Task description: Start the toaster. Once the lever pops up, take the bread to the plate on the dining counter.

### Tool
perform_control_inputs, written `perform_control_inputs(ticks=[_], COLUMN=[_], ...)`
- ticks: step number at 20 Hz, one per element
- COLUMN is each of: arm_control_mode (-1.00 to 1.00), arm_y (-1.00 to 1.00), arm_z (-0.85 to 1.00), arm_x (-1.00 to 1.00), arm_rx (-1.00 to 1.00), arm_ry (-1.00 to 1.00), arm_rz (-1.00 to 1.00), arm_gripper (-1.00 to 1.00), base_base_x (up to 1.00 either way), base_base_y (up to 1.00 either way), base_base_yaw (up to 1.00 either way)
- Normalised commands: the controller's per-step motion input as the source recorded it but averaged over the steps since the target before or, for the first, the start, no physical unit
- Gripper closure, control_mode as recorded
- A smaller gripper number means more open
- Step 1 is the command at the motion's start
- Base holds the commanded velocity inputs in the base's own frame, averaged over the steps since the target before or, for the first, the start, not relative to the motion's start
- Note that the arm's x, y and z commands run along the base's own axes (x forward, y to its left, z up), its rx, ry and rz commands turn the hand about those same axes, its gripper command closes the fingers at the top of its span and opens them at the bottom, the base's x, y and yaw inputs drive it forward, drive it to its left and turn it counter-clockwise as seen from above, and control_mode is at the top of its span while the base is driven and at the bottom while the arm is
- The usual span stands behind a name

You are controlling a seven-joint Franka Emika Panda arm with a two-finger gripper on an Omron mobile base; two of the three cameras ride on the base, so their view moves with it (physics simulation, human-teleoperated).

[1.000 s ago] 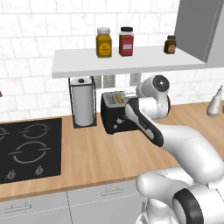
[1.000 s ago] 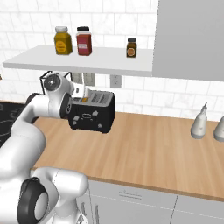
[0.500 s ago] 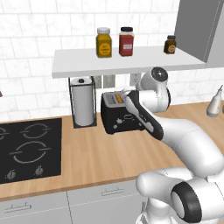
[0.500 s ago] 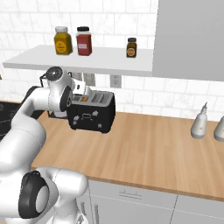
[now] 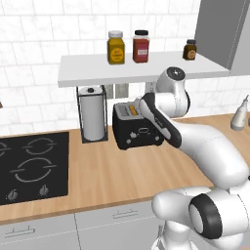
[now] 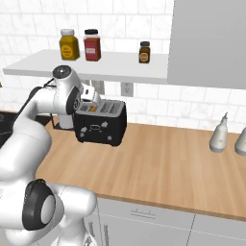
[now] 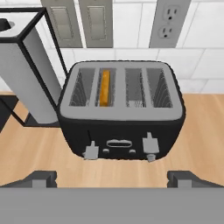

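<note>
Against the tiled back wall, on the wood tabletop (image 5: 122, 171), sits the toaster (image 5: 138, 128), black, with a grey slotted top.

Hand view looks down on it from the front: four slots, and the bread (image 7: 104, 87) stands edge-up in the second slot from the left, orange crust showing. Two grey levers on the front face, left lever (image 7: 90, 151) and right lever (image 7: 150, 143), with a small panel between them. Tool (image 7: 112, 178) hangs in front of and above the toaster, fingers spread wide apart, one dark fingertip (image 7: 40, 178) at each lower corner, nothing between them, not touching the toaster.

Left base view adds the surroundings: paper towel roll (image 5: 93, 118) in a black wire holder just left of the toaster, black hob (image 5: 32, 166) further left, well apart. Shelf (image 5: 141, 72) above carries a yellow jar (image 5: 115, 47), a red jar (image 5: 140, 46) and a small dark jar (image 5: 190, 49). The arm's forearm crosses over the toaster's right end, so the tool itself is hidden there. A pale bottle (image 5: 240, 113) stands at far right.

Right base view gives the other side: toaster's front and right end clear, a speck of orange bread in the second slot from the left, arm's wrist covering the toaster's left end. Two pale bottles (image 6: 219, 137) at right on the tabletop, well away. Wall outlet (image 6: 127, 89) behind the toaster; hand view shows it too, plus two switch plates (image 7: 83, 22).
</note>
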Motion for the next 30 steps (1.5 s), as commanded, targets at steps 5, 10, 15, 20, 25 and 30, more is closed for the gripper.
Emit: perform_control_inputs(ticks=[5, 10, 15, 20, 25, 30], arm_control_mode=[-1.00, -1.00, -1.00, -1.00, -1.00, -1.00], arm_y=[0.01, 0.08, 0.16, 0.10, 0.00, 0.00], arm_z=[0.00, -0.11, -0.20, -0.16, 0.00, -0.01], arm_x=[0.00, -0.03, -0.10, -0.03, 0.00, 0.06], arm_rx=[0.00, -0.02, -0.05, -0.02, 0.00, 0.00], arm_ry=[0.12, 0.02, -0.02, -0.07, -0.01, -0.03], arm_rz=[0.00, 0.00, 0.00, 0.00, 0.00, 0.00], arm_gripper=[-1.00, -1.00, -1.00, -1.00, -1.00, -1.00], base_base_x=[0.00, 0.00, 0.00, 0.00, 0.00, 0.00], base_base_y=[0.00, 0.00, 0.00, 0.00, 0.00, 0.00], base_base_yaw=[0.00, 0.00, 0.00, 0.00, 0.00, 0.00])
